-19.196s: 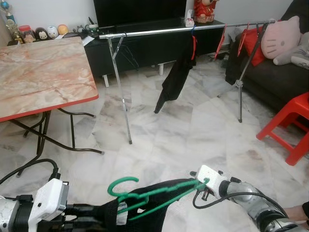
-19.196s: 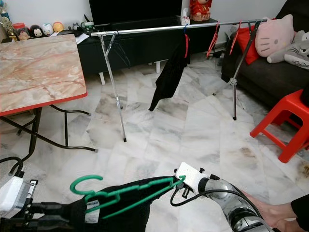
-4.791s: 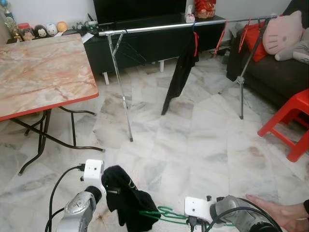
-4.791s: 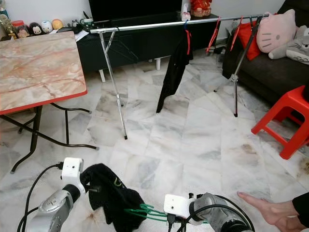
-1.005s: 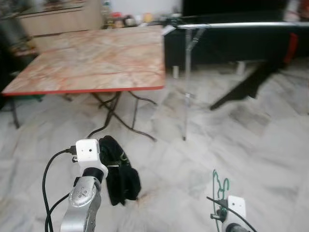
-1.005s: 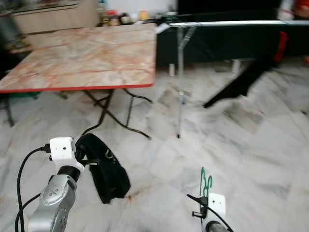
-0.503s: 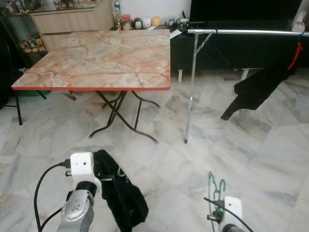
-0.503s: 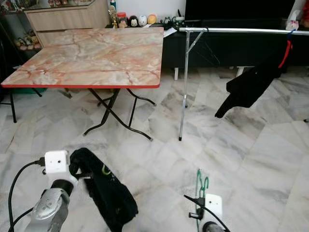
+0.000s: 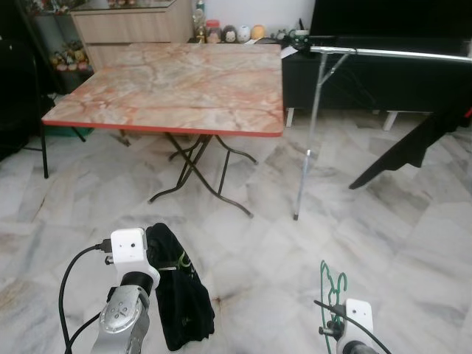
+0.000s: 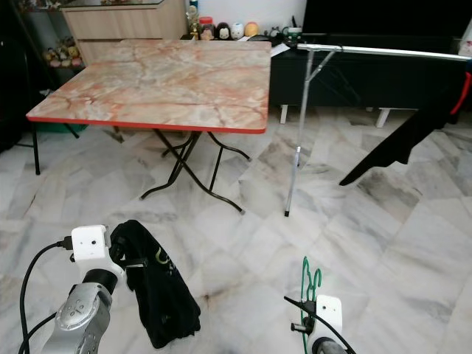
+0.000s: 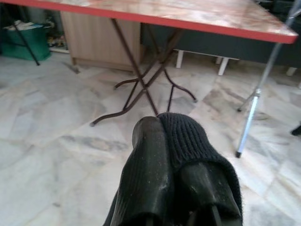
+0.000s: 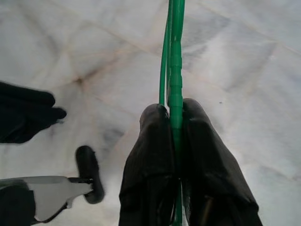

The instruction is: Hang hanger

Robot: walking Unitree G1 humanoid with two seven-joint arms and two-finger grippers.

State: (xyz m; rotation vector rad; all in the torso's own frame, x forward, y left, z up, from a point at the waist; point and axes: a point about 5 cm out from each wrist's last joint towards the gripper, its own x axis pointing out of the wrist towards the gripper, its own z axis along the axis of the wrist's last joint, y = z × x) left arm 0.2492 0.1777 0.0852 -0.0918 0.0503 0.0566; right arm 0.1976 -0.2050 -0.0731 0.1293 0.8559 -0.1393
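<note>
A green plastic hanger (image 9: 332, 280) stands upright low on the right, bare of clothing. My right gripper (image 12: 175, 115) is shut on its thin green bar, and the wrist box (image 9: 358, 317) sits just below the hanger's hook. A black knitted garment (image 9: 177, 295) droops from my left gripper (image 11: 162, 129), which is shut on it; the cloth wraps over the fingers (image 11: 148, 155). The silver clothes rail (image 9: 391, 53) runs along the far right, well ahead of both arms. A black garment (image 9: 409, 147) hangs from it.
A folding table with a marble-pattern top and red edge (image 9: 177, 81) stands ahead on the left on crossed black legs (image 9: 195, 173). The rail's upright leg (image 9: 308, 155) is beside it. A dark TV cabinet (image 9: 383, 81) lies behind the rail. The floor is pale marble tile.
The camera has turned left, so table and rail sit further right. Earlier the garment hung on the hanger between both grippers; now the left holds the garment and the right the bare hanger.
</note>
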